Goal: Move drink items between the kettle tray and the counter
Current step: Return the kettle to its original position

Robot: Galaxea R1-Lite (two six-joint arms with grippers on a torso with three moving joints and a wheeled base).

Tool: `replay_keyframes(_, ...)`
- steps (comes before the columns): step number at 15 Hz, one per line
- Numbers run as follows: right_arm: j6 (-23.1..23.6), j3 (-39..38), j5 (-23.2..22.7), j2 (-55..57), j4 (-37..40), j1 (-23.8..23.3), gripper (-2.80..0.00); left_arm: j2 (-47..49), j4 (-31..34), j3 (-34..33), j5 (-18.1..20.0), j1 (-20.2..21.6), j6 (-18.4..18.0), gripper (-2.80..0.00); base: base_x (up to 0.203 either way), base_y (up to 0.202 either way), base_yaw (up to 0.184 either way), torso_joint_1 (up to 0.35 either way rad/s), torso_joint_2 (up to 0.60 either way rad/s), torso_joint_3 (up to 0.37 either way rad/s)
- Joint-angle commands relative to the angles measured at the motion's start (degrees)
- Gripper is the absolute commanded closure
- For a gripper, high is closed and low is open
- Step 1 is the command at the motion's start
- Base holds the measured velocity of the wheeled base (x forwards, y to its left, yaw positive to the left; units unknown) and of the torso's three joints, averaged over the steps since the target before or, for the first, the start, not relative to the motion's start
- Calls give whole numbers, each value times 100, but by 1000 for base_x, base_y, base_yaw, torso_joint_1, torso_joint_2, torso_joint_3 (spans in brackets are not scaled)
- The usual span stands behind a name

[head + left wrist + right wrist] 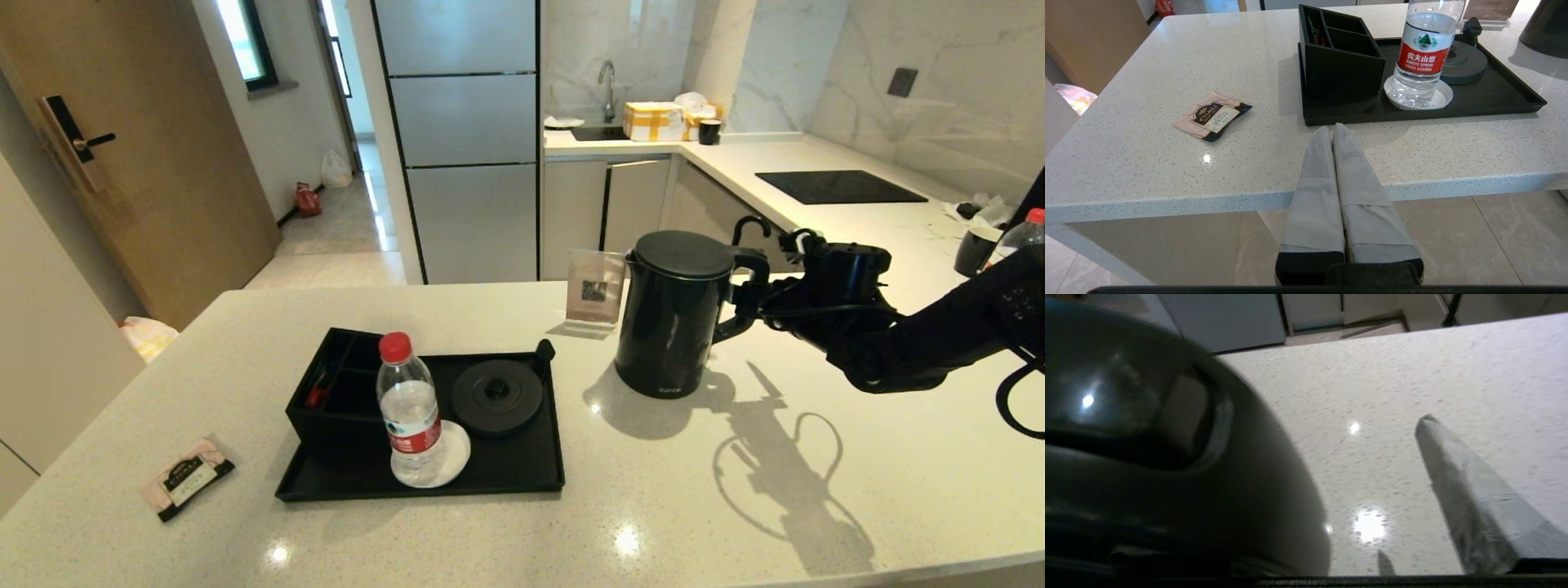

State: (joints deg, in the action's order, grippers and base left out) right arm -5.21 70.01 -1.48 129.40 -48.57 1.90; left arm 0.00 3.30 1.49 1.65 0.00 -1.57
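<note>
The matte-black kettle (673,314) stands on the beige speckled counter (735,490), right of the black tray (522,474), whose round kettle base (496,396) is bare. My right gripper (755,298) is at the kettle's loop handle, open. In the right wrist view the kettle (1147,457) fills one side, and one taped finger (1461,490) stands apart from it with counter showing between; the other finger is hidden. The pink tea sachet (188,478) (1211,116) lies flat on the counter left of the tray. My left gripper (1331,128) is shut and empty, off the counter's front edge.
On the tray stand a divided black box (335,392) and a red-capped water bottle (408,412) on a white coaster. A clear card stand (594,294) is behind the kettle. The white worktop with the hob (837,186) and a black cup (973,249) lie beyond, to the right.
</note>
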Motion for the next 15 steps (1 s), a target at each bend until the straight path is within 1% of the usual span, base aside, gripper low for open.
replay_keyframes(1,-6,65,-2,32,-12,-6,0,-3,4,1,2,0,-1,0,0,0,0,0,0,0)
replay_keyframes(8,-45,-15,-2,-107,50,56,0,0,4,1,2,0,-1,0,0,0,0,0,0,0)
replay_keyframes(11,-149,-140,8,-474,142,148,0,0,4,1,2,0,-1,0,0,0,0,0,0,0)
replay_keyframes(15,-334,-378,54,-967,237,389,0,0,4,1,2,0,-1,0,0,0,0,0,0,0)
